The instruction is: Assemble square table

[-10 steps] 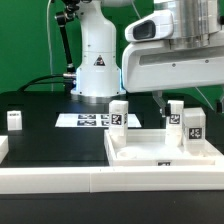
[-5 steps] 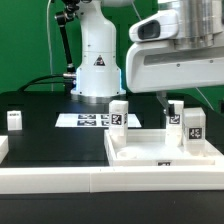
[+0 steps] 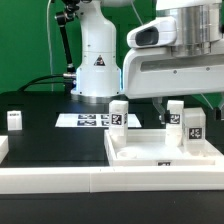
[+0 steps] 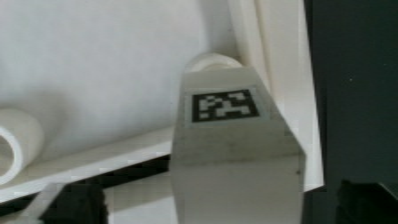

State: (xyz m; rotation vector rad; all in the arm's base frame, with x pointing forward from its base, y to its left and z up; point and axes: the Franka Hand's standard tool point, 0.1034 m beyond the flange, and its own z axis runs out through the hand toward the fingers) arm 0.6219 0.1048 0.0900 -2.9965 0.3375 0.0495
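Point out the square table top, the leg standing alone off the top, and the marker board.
square table top [image 3: 150, 145], exterior view, bare inner floor.
lone leg [image 3: 15, 120], exterior view, front face.
marker board [image 3: 80, 120], exterior view, middle of strip.

Getting bright, even light in the exterior view, with only soft shadows lying inside the top [image 3: 140, 150]. Washing out the whites a little. Looking soft and low in detail everywhere. Blurring strongly in the wrist view, leaving only the tag [image 4: 224, 105] on the leg [image 4: 231, 160] fairly sharp.
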